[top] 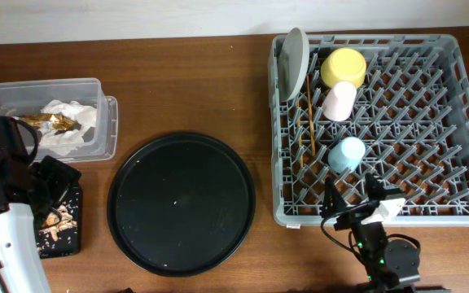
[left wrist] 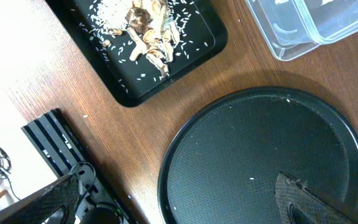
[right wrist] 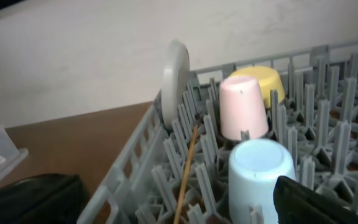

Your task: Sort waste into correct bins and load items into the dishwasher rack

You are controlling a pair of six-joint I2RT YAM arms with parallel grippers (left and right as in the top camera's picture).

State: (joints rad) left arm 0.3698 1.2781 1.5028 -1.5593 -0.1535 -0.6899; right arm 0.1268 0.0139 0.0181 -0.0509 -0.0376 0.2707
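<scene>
The grey dishwasher rack holds the grey-white plate on edge, the yellow bowl, the pink cup and the blue cup upside down, and the chopsticks. The clear tub holds the white napkin and the gold foil wrapper. The small black tray holds food scraps and crumbs. My left gripper is open and empty to the left of the round tray. My right gripper is open and empty at the rack's front edge, just short of the blue cup.
The large round black tray lies between the bins and the rack, with only a few specks on it. My left arm covers part of the small tray. The wall runs along the table's far edge.
</scene>
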